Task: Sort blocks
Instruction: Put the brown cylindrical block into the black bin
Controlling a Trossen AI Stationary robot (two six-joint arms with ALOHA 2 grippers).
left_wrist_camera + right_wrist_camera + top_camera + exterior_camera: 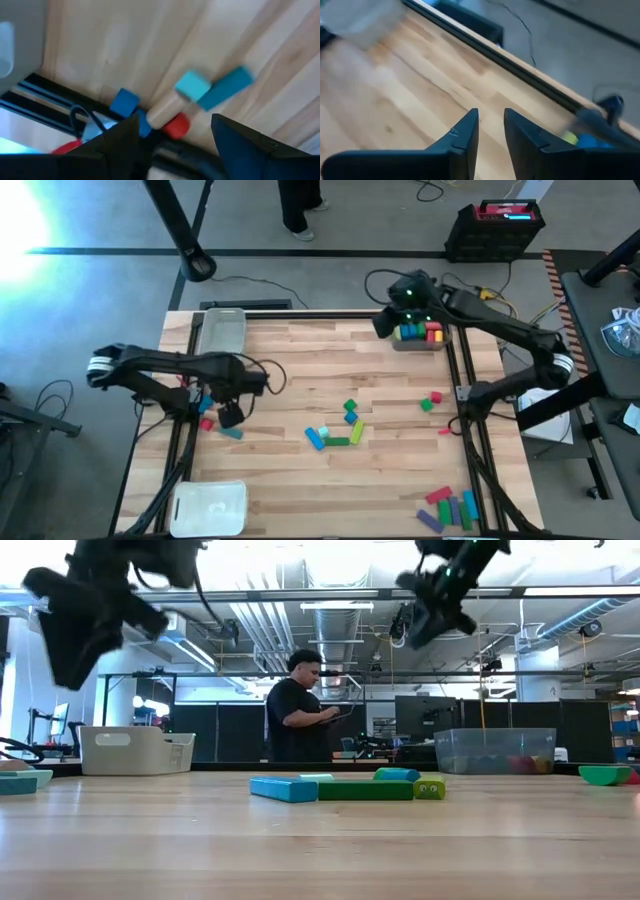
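Note:
My left gripper (pixel 228 417) (pixel 175 134) hovers open above the table's left part, touching nothing. Under it lie a red block (pixel 176 125), a blue block (pixel 124 102) and two teal blocks (pixel 192 85) (pixel 226 87), all resting flat on the wood. My right gripper (pixel 385 325) (pixel 490 120) hangs above the table's far edge, next to the clear tray (pixel 420 345) that holds several blocks. A narrow gap shows between its fingers, with nothing in it. More blocks (pixel 338 430) lie at the table's centre.
A grey tray (pixel 222 330) stands at the far left and a white tray (pixel 210 508) at the near left. A red and a green block (pixel 430 401) lie right of centre. Several blocks (pixel 450 508) lie at the near right. A person (pixel 298 710) stands beyond the table.

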